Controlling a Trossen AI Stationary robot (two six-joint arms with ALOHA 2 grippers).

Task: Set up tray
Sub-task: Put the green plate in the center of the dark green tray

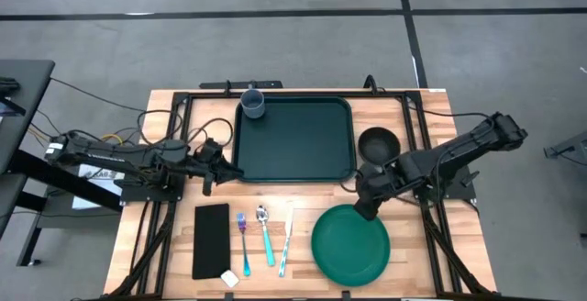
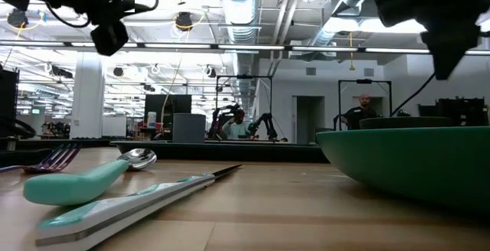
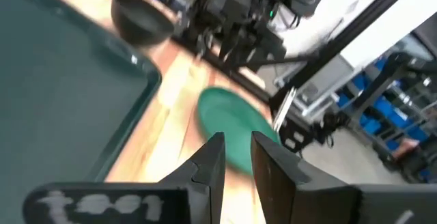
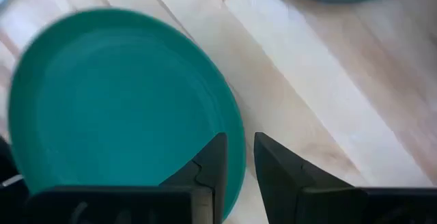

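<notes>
The dark green tray (image 1: 293, 140) lies flat at the table's far middle, with a grey-blue cup (image 1: 252, 105) standing in its far left corner. The round green plate (image 1: 350, 244) (image 4: 123, 108) lies near the right near edge. A dark bowl (image 1: 378, 143) stands right of the tray. My left gripper (image 1: 213, 168) (image 3: 237, 159) hovers slightly open at the tray's near left corner. My right gripper (image 1: 367, 205) (image 4: 239, 152) hangs slightly open above the plate's far rim, clear of it in the low view (image 2: 452, 52).
A black napkin (image 1: 211, 239) lies at the near left. Right of it lie a fork (image 1: 243, 237), a teal-handled spoon (image 1: 266, 237) and a knife (image 1: 286, 237), side by side. Bare wood shows between the tray and the cutlery. People stand far behind the table.
</notes>
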